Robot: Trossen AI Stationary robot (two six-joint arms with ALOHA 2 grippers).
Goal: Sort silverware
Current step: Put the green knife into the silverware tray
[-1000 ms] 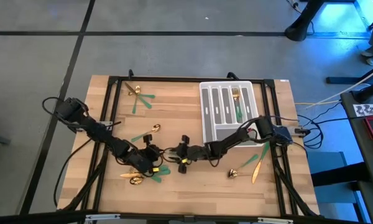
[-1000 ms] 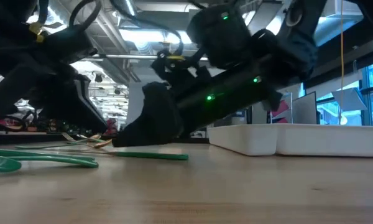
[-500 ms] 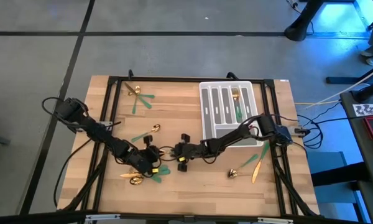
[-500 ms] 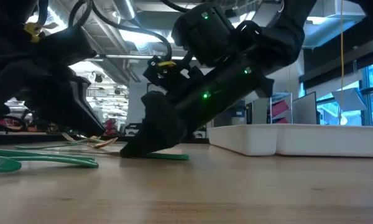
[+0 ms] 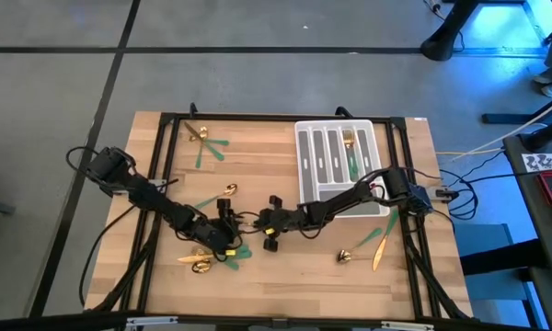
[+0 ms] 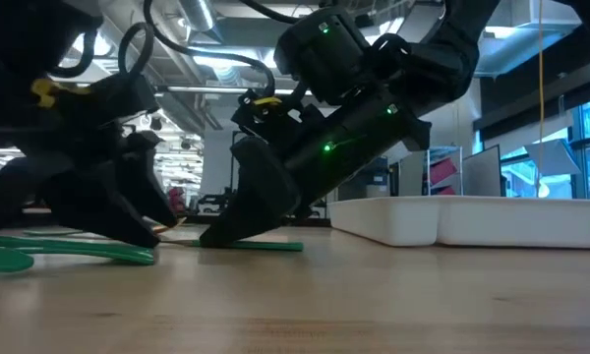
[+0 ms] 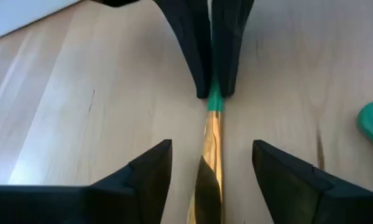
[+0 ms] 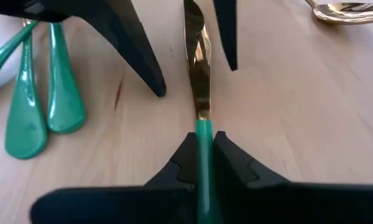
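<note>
— High view first: where do the two tools meet?

— Near the middle of the wooden surface (image 5: 285,276). The left tool (image 5: 228,223) and the right tool (image 5: 260,222) face each other tip to tip, with a knife (image 8: 199,74) lying flat between them.

— Who has the knife?

— The right tool (image 8: 200,152) is clenched on its green handle, fingers (image 8: 233,165) pinching it from both sides. The gold blade runs forward from that grip into the left tool (image 7: 208,165), whose fingers (image 7: 150,171) stand released on either side of the blade, not touching it.

— And the rest of the silverware?

— Three green handles (image 8: 34,106) lie just beside the left tool, and a gold spoon (image 5: 224,191) is near it. Behind the right tool sits the white tray (image 5: 305,165) with a fork (image 5: 351,152) in one slot.
</note>
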